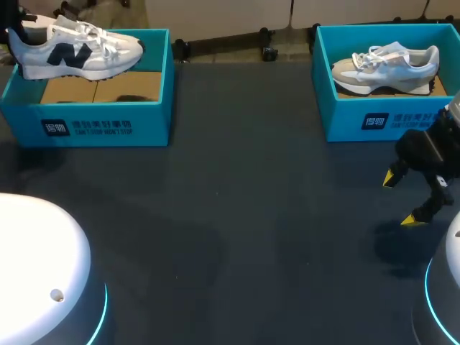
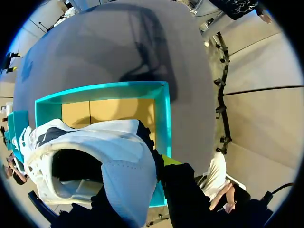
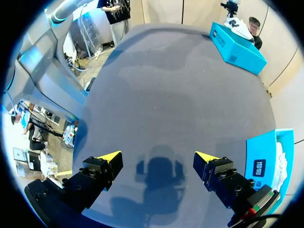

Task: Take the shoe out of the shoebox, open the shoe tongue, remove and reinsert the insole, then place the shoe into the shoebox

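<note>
Yellow shows on only one fingertip (image 2: 168, 160) of the left pincer (image 2: 142, 186), set against the heel of the shoe (image 2: 90, 142). The other is hidden behind the heel, yet the shoe hangs clear of the box floor, so I judge the pincer clamped on it. The step in hand is lowering it into the teal shoebox (image 1: 108, 126) at the far left corner of the bench (image 1: 251, 215); next it must go down inside the walls and settle on the box floor. It is white, laced, with a navy logo and a gaping collar. The right pincer (image 1: 399, 199) hangs with fingers apart by the right edge, just before a second shoebox (image 1: 359, 118) holding a grey-white shoe (image 1: 388, 66).
</note>
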Robot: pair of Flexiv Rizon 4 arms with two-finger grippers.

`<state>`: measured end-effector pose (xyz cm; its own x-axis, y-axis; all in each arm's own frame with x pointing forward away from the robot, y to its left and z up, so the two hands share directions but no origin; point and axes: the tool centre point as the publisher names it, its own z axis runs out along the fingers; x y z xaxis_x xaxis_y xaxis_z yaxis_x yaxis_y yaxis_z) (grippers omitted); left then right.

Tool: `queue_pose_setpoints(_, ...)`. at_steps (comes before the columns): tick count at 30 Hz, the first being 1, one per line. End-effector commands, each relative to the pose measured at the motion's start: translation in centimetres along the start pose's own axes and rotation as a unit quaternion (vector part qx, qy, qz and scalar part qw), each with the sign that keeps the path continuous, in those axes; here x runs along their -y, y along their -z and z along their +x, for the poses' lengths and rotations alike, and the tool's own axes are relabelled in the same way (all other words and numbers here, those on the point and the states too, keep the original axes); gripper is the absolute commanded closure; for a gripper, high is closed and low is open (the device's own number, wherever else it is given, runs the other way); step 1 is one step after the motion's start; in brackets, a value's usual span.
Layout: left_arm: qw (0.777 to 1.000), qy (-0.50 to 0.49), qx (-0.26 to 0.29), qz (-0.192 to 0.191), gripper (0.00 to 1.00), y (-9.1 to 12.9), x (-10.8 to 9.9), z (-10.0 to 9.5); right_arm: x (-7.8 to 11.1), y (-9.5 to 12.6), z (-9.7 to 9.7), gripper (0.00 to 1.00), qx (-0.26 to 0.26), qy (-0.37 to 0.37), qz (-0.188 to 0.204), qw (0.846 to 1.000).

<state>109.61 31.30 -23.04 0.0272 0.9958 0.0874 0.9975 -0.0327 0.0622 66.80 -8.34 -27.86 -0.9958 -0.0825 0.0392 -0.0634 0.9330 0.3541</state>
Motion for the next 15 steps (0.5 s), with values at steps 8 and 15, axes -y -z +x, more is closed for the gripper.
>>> queue_pose_setpoints(8, 1.0, 0.005, 0.0, 0.009, 1.0, -0.5, -0.3, -0.2, 0.0, -0.1, 0.0, 0.0, 0.0, 0.0, 0.001, 1.0)
queue_pose_setpoints(15, 0.999, 0.028, -0.004, 0.025, 1.0, -3.1, -0.8, -0.9, 0.0, -0.1, 0.0, 0.0, 0.0, 0.0, 0.001, 1.0)
